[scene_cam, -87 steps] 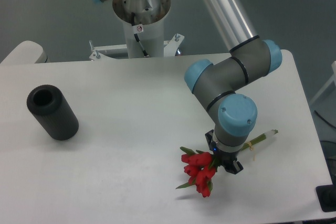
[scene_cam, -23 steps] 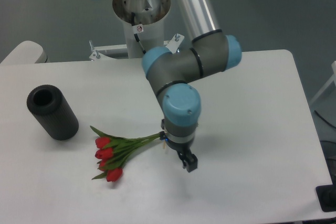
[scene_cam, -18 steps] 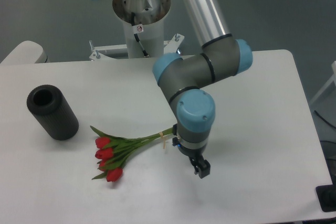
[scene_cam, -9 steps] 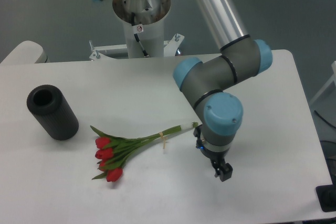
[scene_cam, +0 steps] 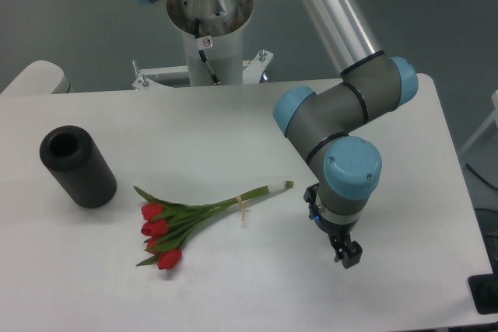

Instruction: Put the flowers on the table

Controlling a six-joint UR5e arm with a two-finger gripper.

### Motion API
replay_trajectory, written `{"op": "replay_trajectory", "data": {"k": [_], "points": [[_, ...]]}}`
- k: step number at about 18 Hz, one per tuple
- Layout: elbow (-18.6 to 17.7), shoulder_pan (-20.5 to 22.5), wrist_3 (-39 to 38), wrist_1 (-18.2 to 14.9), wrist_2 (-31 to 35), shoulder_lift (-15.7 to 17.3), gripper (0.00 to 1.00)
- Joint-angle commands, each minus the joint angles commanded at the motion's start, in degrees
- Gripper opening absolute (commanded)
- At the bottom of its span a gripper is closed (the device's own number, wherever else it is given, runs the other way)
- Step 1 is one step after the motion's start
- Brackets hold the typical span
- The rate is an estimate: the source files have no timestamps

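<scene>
Flowers (scene_cam: 194,219) lie flat on table (scene_cam: 194,122), job looks done. My gripper (scene_cam: 347,255) holds nothing; fingers wide apart. Low swing could bump stems.

Well left of the red tulip bunch (scene_cam: 187,219): black upright cylinder (scene_cam: 78,168). Right of its stem end: blue-capped grey arm (scene_cam: 342,153). Bare white tabletop (scene_cam: 233,285) between.

Red-headed flowers (scene_cam: 180,225) with green stems and pale band, white table (scene_cam: 194,130), black cylinder (scene_cam: 77,167), black claw (scene_cam: 347,255)
</scene>
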Motion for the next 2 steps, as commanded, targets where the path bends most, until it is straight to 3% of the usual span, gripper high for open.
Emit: {"op": "replay_trajectory", "data": {"k": [2], "points": [[0.00, 0.00, 0.00, 0.00, 0.00, 0.00, 1.00]]}}
